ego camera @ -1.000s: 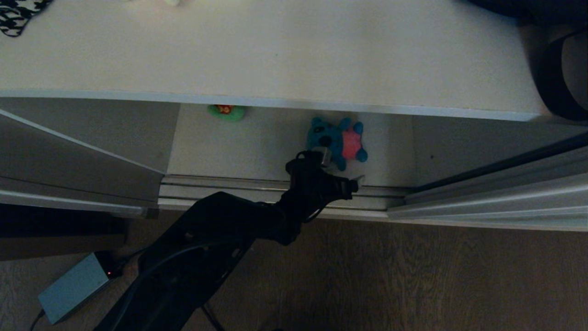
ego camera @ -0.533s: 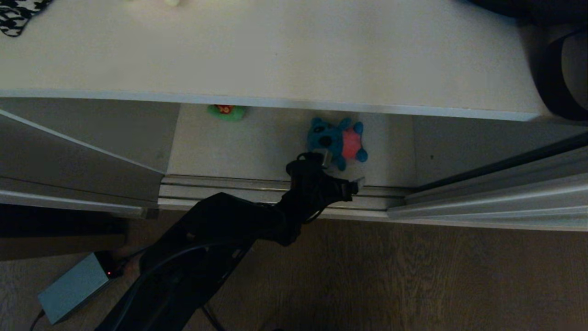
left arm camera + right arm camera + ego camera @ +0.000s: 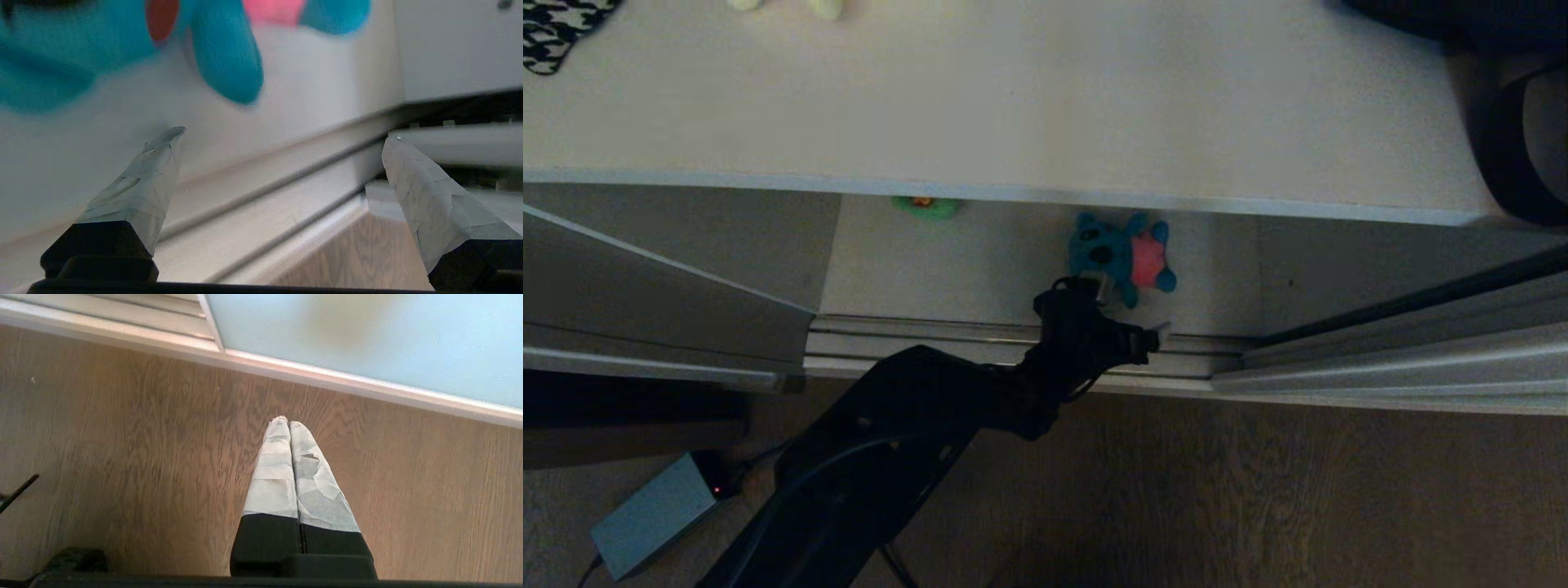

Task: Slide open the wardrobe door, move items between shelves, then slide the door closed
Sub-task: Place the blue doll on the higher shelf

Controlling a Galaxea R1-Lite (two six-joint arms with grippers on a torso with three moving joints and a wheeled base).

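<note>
The blue plush toy with a pink back lies on the lower shelf, just under the front edge of the upper shelf. My left gripper hangs over the door track right in front of the toy, open and empty. In the left wrist view the toy lies just beyond the spread fingertips of the left gripper, apart from them. A pale yellow toy shows at the far edge of the upper shelf. My right gripper is shut over the floor beside the frosted sliding door.
A green plush lies further back on the lower shelf, half hidden by the upper board. Door track rails run along the wardrobe front. A grey box with a cable sits on the wood floor. Dark things occupy the upper shelf's right end.
The whole head view has slid slightly down the picture, so the camera moved. The left gripper stays open before the blue toy with no visible move of its own.
</note>
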